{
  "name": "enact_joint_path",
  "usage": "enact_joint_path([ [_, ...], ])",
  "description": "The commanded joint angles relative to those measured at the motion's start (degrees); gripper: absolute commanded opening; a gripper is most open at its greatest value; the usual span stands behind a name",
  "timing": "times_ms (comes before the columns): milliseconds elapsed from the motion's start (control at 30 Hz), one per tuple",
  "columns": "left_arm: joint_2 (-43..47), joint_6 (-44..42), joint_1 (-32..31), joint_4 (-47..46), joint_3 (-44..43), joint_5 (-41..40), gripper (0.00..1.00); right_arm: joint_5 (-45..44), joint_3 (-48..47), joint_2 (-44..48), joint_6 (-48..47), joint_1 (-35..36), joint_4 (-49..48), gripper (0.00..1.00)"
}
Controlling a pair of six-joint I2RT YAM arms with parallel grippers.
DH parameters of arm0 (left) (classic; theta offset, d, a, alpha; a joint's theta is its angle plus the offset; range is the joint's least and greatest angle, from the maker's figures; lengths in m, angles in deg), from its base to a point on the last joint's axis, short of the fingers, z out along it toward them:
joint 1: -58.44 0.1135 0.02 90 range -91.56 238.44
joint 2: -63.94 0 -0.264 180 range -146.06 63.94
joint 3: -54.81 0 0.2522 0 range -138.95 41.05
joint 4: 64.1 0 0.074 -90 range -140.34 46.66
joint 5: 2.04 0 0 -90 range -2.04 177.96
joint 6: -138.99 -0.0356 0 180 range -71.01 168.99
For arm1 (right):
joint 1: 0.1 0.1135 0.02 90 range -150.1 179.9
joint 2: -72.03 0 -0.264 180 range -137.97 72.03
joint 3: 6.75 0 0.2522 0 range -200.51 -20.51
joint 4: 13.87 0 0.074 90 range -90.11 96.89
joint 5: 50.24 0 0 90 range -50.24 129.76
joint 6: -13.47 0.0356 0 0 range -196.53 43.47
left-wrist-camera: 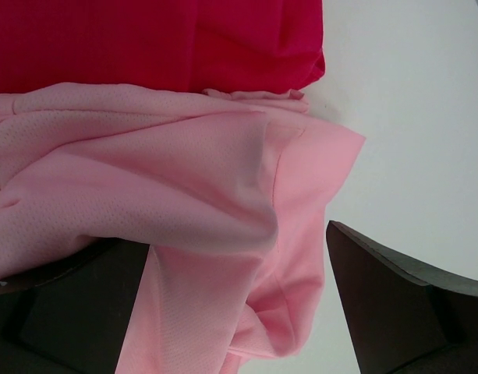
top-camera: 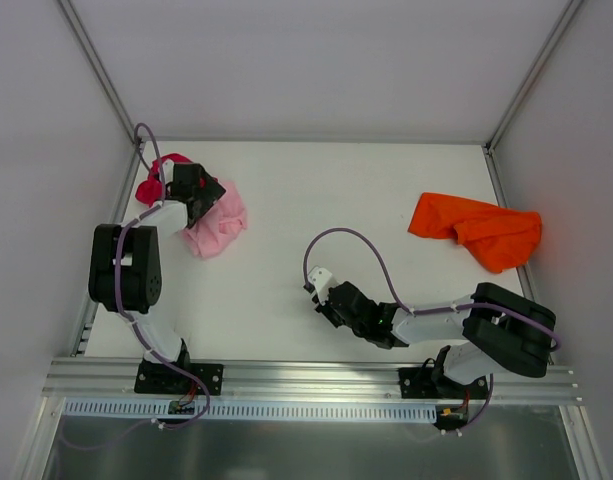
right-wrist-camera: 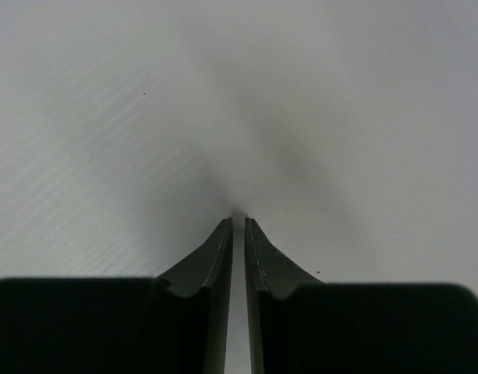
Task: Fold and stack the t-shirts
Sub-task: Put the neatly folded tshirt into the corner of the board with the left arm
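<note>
While the right hand [right-wrist-camera: 239,224] sits narrow and empty by the surface's [top-camera: 336,200] near edge, the left hand [top-camera: 208,192], wide over the crumpled pink t-shirt [top-camera: 221,228] toward the far-left corner, should pinch one hem, not the red t-shirt [top-camera: 151,188] beyond.

Quick headcount, nothing more. Three t-shirts are counted in all: one pink t-shirt [top-camera: 218,228], one red t-shirt [top-camera: 151,187] and one orange t-shirt [top-camera: 476,228]. From the left wrist only two of those are seen, the pink and the red. Two arms are counted, one left arm [top-camera: 126,268] and one right arm [top-camera: 501,330]. Two left fingers [left-wrist-camera: 75,308] and two right fingers [right-wrist-camera: 211,269] are made out, so that's four fingers altogether. Two purple cables [top-camera: 348,233] are spotted, one per arm. Two black base plates [top-camera: 201,380] are counted, again one per arm, and just one table [top-camera: 366,190] is found under the whole lot.
</note>
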Motion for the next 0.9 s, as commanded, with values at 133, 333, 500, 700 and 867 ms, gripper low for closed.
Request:
enact_joint_path([
  [133,10.1,-7.5,-3.6,-14.7,9.9,0.7,0.99,0.0,0.1,-1.1,0.7,0.4,0.2,0.15],
  [333,20.9,-11.6,-5.9,-21.0,16.4,0.6,0.99,0.8,-0.4,-1.6,0.5,0.6,0.4,0.15],
  [500,29.4,-8.5,-7.3,-17.7,21.4,-3.0,0.99,1.1,-1.4,-3.8,0.3,0.6,-0.2,0.15],
  [700,35.5,-1.9,-7.7,-5.9,25.2,-10.5,0.99,1.2,-1.6,-4.1,0.4,0.7,-0.6,0.15],
  [867,36.3,2.2,-7.8,-1.6,27.6,-12.5,0.99,0.5,-1.1,-3.6,1.1,0.7,-2.1,0.15],
])
